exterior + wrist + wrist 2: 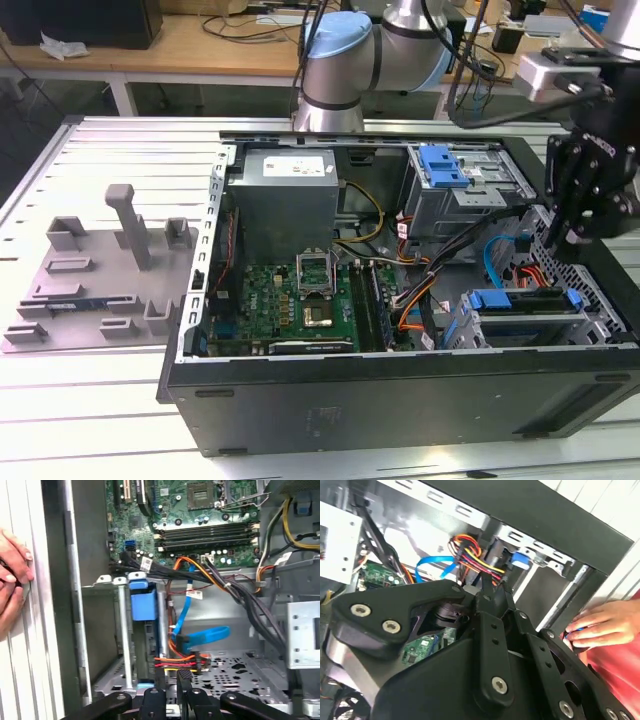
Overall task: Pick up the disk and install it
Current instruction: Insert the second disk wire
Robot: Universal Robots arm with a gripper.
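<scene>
The disk [524,320] is a silver drive in a blue bracket [525,299], sitting in the drive cage at the near right corner of the open computer case [400,400]. In the first wrist view the disk's blue bracket [142,605] stands between the cage's metal rails. My black gripper [562,238] hangs above the case's right end, just behind the disk and apart from it. Its fingers [184,680] are partly open with nothing between them, and they point at the orange and blue cables [187,645]. In the second wrist view the gripper [492,587] tapers toward the same cables.
A person's hand [600,625] is over the table beside the case wall. Inside are the motherboard [290,300], grey power supply box [285,200], upper drive cage with a blue latch [443,165] and loose cables. A grey fixture [100,270] lies at the exterior view's left.
</scene>
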